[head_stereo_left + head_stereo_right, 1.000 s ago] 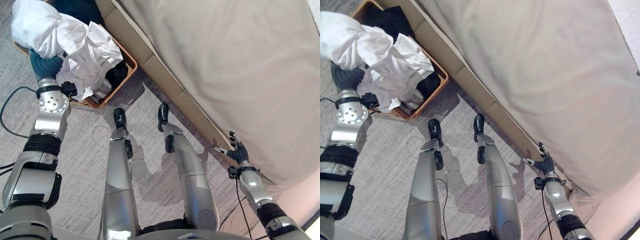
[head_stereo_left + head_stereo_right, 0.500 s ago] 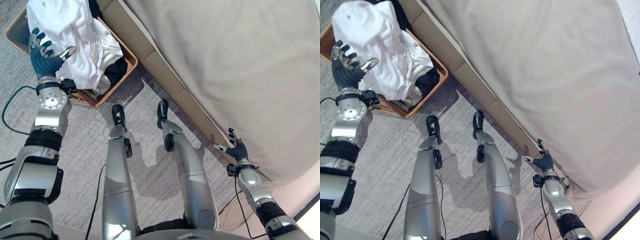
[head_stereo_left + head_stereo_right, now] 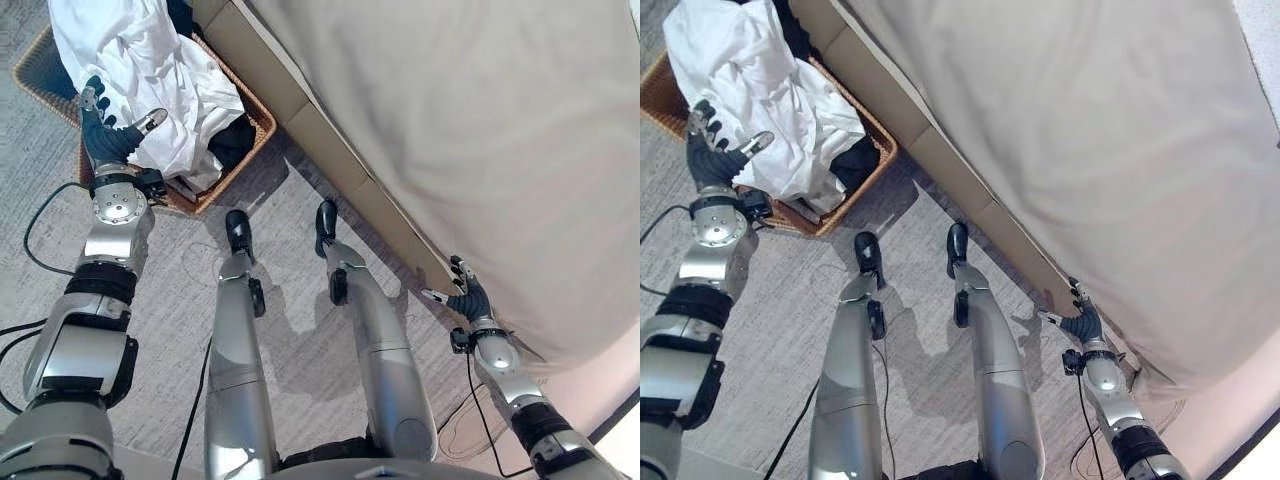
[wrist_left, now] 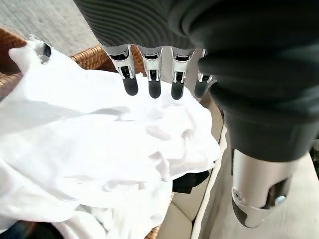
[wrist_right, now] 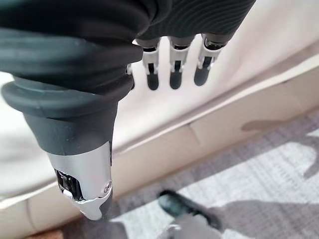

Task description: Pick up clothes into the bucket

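Hanging over the near edge of the woven basket (image 3: 255, 120), the left hand (image 3: 108, 135) is being held with its fingers straight and its thumb spread apart, and nothing is being gripped by it. In the left wrist view its dark fingertips (image 4: 153, 88) are seen just above the white garment (image 4: 99, 154), and whether they are touching the cloth cannot be told. The white garment (image 3: 150, 70) is lying heaped in the basket, spilling over its rim on the side nearest the robot, with a dark garment (image 3: 235, 140) showing beneath it at the corner nearest the bed. The basket is resting on the grey carpet (image 3: 310, 330), beside the beige base of the bed (image 3: 330, 150), which is draped with a pale cover (image 3: 480, 140). The right hand (image 3: 466, 298) is being held low at the bed's edge, near the hanging cover, with its fingers straight and relaxed and nothing in its grasp.
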You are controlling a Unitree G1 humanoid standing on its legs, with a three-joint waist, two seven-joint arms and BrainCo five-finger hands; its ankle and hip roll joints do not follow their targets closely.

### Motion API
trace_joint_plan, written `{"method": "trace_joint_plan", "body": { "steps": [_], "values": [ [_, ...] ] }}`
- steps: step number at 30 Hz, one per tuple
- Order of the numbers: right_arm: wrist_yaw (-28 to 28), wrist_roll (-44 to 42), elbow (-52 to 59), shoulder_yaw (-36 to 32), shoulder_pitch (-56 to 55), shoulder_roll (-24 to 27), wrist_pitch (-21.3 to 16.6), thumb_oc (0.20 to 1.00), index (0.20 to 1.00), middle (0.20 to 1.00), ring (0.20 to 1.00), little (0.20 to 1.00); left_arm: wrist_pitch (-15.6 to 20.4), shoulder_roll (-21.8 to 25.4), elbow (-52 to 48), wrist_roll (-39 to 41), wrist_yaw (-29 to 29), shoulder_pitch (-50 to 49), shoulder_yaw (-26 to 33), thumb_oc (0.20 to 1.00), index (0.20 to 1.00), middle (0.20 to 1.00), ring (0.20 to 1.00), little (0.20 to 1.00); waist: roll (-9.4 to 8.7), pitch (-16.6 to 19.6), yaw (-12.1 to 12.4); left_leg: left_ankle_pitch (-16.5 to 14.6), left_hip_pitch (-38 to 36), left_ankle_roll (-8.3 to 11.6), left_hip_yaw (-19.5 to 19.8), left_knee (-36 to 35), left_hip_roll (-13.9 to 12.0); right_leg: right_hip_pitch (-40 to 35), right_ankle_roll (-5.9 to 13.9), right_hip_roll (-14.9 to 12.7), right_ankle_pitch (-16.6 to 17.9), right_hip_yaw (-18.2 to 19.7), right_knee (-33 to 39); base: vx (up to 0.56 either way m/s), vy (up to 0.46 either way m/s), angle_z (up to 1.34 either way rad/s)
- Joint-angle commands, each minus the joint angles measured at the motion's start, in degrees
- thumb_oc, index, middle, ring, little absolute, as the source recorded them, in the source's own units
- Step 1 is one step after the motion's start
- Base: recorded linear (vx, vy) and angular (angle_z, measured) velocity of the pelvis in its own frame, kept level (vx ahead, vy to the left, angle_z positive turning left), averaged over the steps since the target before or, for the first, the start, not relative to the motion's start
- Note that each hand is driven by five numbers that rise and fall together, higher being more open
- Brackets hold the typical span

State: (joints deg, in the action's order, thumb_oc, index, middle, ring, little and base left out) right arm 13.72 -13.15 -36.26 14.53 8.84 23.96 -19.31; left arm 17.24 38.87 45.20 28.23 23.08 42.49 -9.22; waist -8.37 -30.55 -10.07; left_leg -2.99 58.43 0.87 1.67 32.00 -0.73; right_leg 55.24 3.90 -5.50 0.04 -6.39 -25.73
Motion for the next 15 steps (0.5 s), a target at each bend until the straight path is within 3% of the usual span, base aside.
{"method": "trace_joint_plan", "body": {
  "steps": [1, 2, 3, 8, 12, 15],
  "values": [
    [1.41, -0.81, 1.25, 1.12, -0.1, 2.01, -0.59, 1.0, 1.0, 1.0, 1.0, 1.0, 3.24, -2.88, -2.55, -2.6, 1.91, -6.62, 3.47, 1.0, 1.0, 1.0, 1.0, 1.0, -0.46, 0.76, 2.41, -4.29, -6.32, 0.27, 0.63, 0.34, 0.56, -5.32, 4.58, -4.21, 1.85, -0.16, 3.24, 0.0, 0.0, 0.0],
    [1.41, -0.81, 1.25, 1.13, -0.11, 2.02, -0.59, 1.0, 1.0, 1.0, 1.0, 1.0, 3.23, -2.88, -2.57, -2.61, 1.92, -6.65, 3.48, 1.0, 1.0, 1.0, 1.0, 1.0, -0.47, 0.76, 2.4, -4.28, -6.35, 0.26, 0.62, 0.32, 0.56, -5.34, 4.58, -4.21, 1.85, -0.15, 3.25, -0.07, -0.007, -0.1],
    [1.39, -1.12, 0.99, 0.9, 0.31, 1.51, -0.64, 1.0, 1.0, 1.0, 1.0, 1.0, 3.92, -6.37, -2.04, -3.03, 1.23, -10.35, 4.39, 1.0, 1.0, 1.0, 1.0, 1.0, 0.05, 0.76, 2.87, -1.64, -8.72, 0.05, -0.3, -2.04, 1.2, -7.12, 3.88, -4.87, 3.34, -0.42, 4.2, -0.08, -0.017, -0.12],
    [-0.71, -4.39, -2.64, 0.1, 1.17, -0.25, -1.03, 1.0, 1.0, 1.0, 1.0, 1.0, 4.61, -13.24, -1.16, -4.6, -3.04, -18.36, 2.99, 1.0, 1.0, 1.0, 1.0, 1.0, 2.74, 0.76, 4.48, 0.15, -19.95, 0.54, -0.51, -8.45, 1.89, -16.97, 3.41, -5.47, 2.25, -0.77, 5.75, 0.01, -0.05, 0.07],
    [-2.36, -5.9, -7.11, -1.64, 1.16, -1.29, -0.37, 1.0, 1.0, 1.0, 1.0, 1.0, 4.65, -16.22, 0.08, -4.3, -8.88, -23.5, 1.0, 1.0, 1.0, 1.0, 1.0, 1.0, 5.27, 0.76, 4.96, 1.44, -30.86, 1.02, -0.22, -14.02, 2.04, -27.05, 3.26, -5.43, 1.15, -1.76, 7.81, 0.08, -0.064, 0.08],
    [-3.78, -5.77, -10.22, -1.6, 0.76, -2.19, 0.46, 1.0, 1.0, 1.0, 1.0, 1.0, 4.33, -17.98, 2.99, -5.02, -11.97, -26.59, 0.36, 1.0, 1.0, 1.0, 1.0, 1.0, 6.67, 3.42, 5.06, 2.15, -38.0, 1.63, -0.22, -18.12, 1.67, -33.65, 3.1, -4.77, 0.55, -2.19, 10.11, 0.14, -0.078, 0.11]
  ]
}}
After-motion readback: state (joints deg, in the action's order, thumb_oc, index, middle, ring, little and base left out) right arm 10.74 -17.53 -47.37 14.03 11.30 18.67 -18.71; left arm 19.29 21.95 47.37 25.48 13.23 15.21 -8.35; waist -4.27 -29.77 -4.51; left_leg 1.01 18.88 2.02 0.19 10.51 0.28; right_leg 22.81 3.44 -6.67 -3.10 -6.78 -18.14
